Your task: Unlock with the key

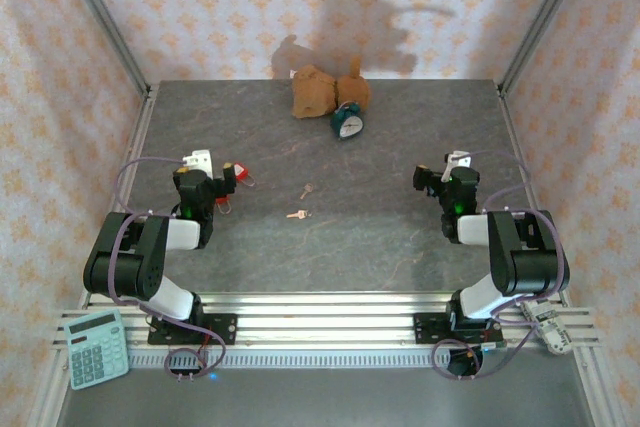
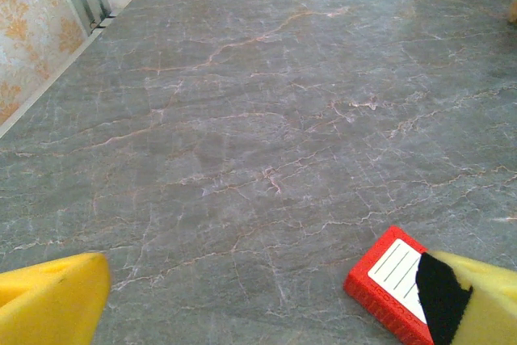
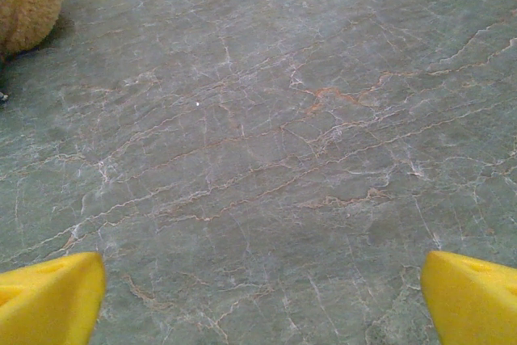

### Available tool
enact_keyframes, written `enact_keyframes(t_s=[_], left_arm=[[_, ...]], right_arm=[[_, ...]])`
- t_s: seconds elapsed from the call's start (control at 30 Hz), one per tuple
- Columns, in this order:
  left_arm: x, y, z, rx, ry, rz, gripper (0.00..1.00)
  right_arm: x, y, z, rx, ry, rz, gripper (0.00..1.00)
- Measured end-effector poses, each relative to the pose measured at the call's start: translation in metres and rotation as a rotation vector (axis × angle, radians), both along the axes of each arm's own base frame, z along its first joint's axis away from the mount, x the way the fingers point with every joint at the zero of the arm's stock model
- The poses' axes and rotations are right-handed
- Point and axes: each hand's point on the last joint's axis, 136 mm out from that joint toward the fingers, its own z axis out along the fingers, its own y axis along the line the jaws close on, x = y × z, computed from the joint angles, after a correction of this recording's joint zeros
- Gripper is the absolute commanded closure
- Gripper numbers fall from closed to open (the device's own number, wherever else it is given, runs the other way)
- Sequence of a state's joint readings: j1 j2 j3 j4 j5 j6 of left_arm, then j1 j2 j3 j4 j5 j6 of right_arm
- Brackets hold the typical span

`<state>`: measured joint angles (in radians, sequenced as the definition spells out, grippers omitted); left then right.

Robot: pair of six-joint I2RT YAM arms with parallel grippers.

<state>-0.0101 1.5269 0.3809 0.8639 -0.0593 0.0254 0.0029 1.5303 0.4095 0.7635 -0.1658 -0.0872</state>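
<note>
Left end effector (image 2: 262, 295) gaping, arm folded.

Two black robot arms with white middle sections, the left arm (image 1: 135, 259) and the right arm (image 1: 520, 259), each on a black base plate (image 1: 200, 327). Thin purple-grey cables (image 1: 135, 163) loop along both. The left gripper (image 2: 262, 309) and right gripper (image 3: 258, 300) have bright yellow fingertips (image 3: 48, 296); one left fingertip bears a black patch.
</note>
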Motion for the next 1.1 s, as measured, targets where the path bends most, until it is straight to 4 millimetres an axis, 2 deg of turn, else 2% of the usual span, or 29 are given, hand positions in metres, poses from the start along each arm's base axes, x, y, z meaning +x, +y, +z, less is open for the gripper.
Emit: enact_keyframes(t_s=[0.37,0.43,0.5,0.53,0.57,0.63,0.73,0.8,0.83,0.87,0.93,1.0,1.03,1.1], left_arm=[[-0.002,0.001,0.003,0.002,0.000,0.005,0.00],[-0.009,0.004,0.014,0.008,0.008,0.024,0.00],[-0.017,0.008,0.044,0.023,-0.018,0.045,0.00],[-0.020,0.010,0.063,0.029,-0.041,0.055,0.00],[-0.023,0.013,0.086,0.032,-0.075,0.071,0.00],[-0.030,0.018,0.133,0.027,-0.149,0.103,0.00],[-0.051,0.024,0.200,-0.044,-0.249,0.162,0.00],[-0.071,0.029,0.243,-0.139,-0.318,0.213,0.00],[-0.080,0.031,0.259,-0.185,-0.345,0.233,0.00],[-0.091,0.031,0.273,-0.233,-0.369,0.245,0.00],[-0.113,0.031,0.290,-0.307,-0.398,0.260,0.00],[-0.138,0.036,0.290,-0.388,-0.429,0.303,0.00],[-0.148,0.038,0.287,-0.417,-0.443,0.322,0.00],[-0.164,0.038,0.277,-0.454,-0.462,0.330,0.00]], right_arm=[[0.000,0.000,0.000,0.000,0.000,0.000,0.01],[-0.001,0.002,0.000,0.000,0.028,0.010,0.01],[0.003,0.006,0.014,-0.007,0.063,0.030,0.01],[0.009,0.010,0.028,-0.006,0.056,0.040,0.01],[0.015,0.016,0.050,-0.003,0.031,0.054,0.01],[0.022,0.031,0.104,0.029,-0.039,0.072,0.01],[0.018,0.052,0.197,0.140,-0.139,0.077,0.01],[0.009,0.051,0.248,0.258,-0.189,0.018,0.01],[0.005,0.045,0.259,0.314,-0.195,-0.038,0.01],[-0.001,0.034,0.259,0.370,-0.175,-0.112,0.01],[-0.007,0.014,0.232,0.441,-0.086,-0.225,0.01],[-0.014,-0.002,0.185,0.485,0.046,-0.312,0.01],[-0.016,-0.003,0.159,0.495,0.119,-0.332,0.01],[-0.032,0.008,0.105,0.509,0.299,-0.339,0.01]])
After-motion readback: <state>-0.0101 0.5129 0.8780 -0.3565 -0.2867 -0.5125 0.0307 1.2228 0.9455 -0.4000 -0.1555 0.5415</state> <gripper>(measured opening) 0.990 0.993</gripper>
